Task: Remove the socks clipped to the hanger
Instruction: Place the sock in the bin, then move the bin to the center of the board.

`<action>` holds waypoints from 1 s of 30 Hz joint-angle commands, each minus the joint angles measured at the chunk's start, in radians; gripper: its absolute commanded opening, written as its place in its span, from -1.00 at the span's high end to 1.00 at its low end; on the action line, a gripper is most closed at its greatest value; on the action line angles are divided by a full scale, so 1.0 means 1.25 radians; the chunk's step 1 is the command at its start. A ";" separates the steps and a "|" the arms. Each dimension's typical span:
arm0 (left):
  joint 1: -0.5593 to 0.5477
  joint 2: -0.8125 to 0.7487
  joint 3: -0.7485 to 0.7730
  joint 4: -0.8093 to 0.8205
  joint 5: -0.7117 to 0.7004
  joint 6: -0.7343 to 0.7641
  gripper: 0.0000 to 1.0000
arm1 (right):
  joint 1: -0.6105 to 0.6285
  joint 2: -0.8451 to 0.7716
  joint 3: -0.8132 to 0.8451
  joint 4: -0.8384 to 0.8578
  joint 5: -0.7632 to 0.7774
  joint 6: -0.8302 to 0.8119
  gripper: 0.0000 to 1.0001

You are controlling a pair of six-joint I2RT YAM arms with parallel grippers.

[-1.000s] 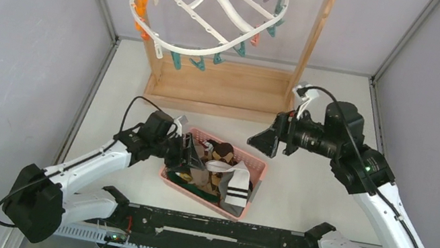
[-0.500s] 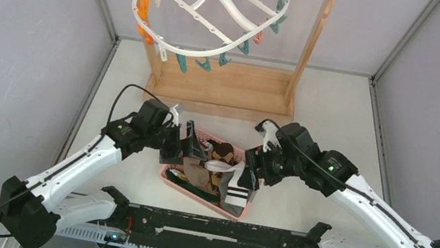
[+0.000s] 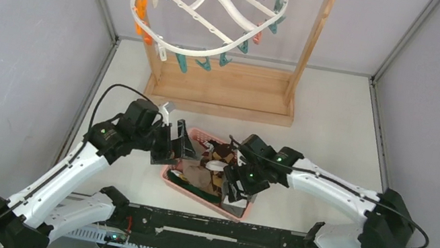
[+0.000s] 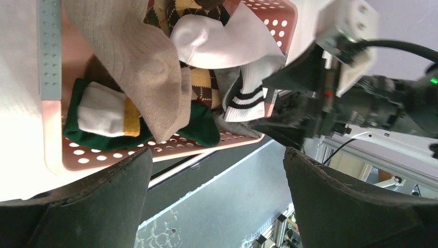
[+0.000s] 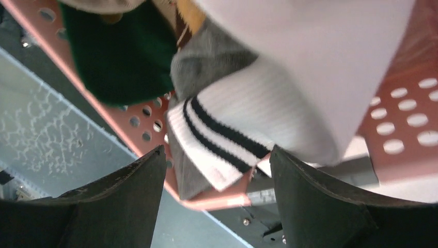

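The left gripper point(image 3: 174, 145) is held wide open and empty beside the pink basket point(image 3: 198, 195). The right gripper point(image 5: 217, 155) is spread open over a white black-striped sock point(image 5: 232, 129) among the socks point(image 3: 212, 170) piled there. The hanger point(image 3: 228, 4) is hung from the wooden frame point(image 3: 317, 39) behind.

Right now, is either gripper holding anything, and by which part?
Nothing is held. The left gripper is open and empty at the basket. The right gripper is open too, its fingers either side of the striped sock cuff, not clamped on it.

Bright, even light with faint shadows; overhead view sharp, right wrist view blurred up close.
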 commanded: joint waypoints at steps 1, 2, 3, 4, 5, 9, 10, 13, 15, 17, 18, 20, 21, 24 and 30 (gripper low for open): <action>-0.004 -0.024 0.039 -0.022 -0.004 -0.008 -1.00 | 0.000 0.078 0.007 0.066 0.035 -0.017 -0.60; -0.004 -0.025 0.040 -0.030 -0.004 -0.005 -0.99 | -0.008 0.096 0.011 0.073 0.039 -0.023 -0.60; -0.003 -0.027 0.043 -0.034 -0.004 -0.004 -1.00 | -0.017 0.112 0.015 0.076 0.043 -0.028 -0.61; -0.004 -0.027 0.044 -0.038 -0.004 -0.003 -1.00 | -0.027 0.130 0.021 0.080 0.043 -0.034 -0.61; -0.004 -0.028 0.045 -0.042 -0.003 -0.002 -1.00 | -0.040 0.147 0.028 0.081 0.041 -0.039 -0.61; -0.004 -0.031 0.051 -0.050 0.000 -0.001 -0.99 | -0.083 0.213 0.072 0.089 0.034 -0.067 -0.61; -0.004 -0.030 0.052 -0.052 0.000 0.000 -0.99 | -0.093 0.235 0.084 0.091 0.033 -0.073 -0.61; -0.003 -0.035 0.053 -0.058 -0.004 0.001 -0.99 | -0.134 0.284 0.125 0.098 0.021 -0.086 -0.61; -0.003 -0.040 0.051 -0.059 -0.005 -0.001 -1.00 | -0.158 0.313 0.155 0.103 0.016 -0.092 -0.61; -0.004 -0.049 0.047 -0.063 -0.008 -0.002 -0.99 | -0.180 0.334 0.191 0.107 0.014 -0.099 -0.61; -0.003 -0.053 0.045 -0.065 -0.007 -0.002 -1.00 | -0.188 0.349 0.208 0.108 0.014 -0.104 -0.61; -0.004 -0.058 0.037 -0.069 -0.007 -0.003 -0.99 | -0.202 0.372 0.242 0.108 0.011 -0.114 -0.61; -0.002 -0.060 0.036 -0.070 -0.008 -0.004 -0.99 | -0.206 0.384 0.256 0.109 0.011 -0.118 -0.61; -0.003 -0.063 0.034 -0.071 -0.009 -0.006 -1.00 | -0.219 0.418 0.300 0.109 0.011 -0.125 -0.61; -0.002 -0.057 0.036 -0.070 -0.013 -0.010 -0.99 | -0.250 0.470 0.354 0.113 0.014 -0.111 -0.62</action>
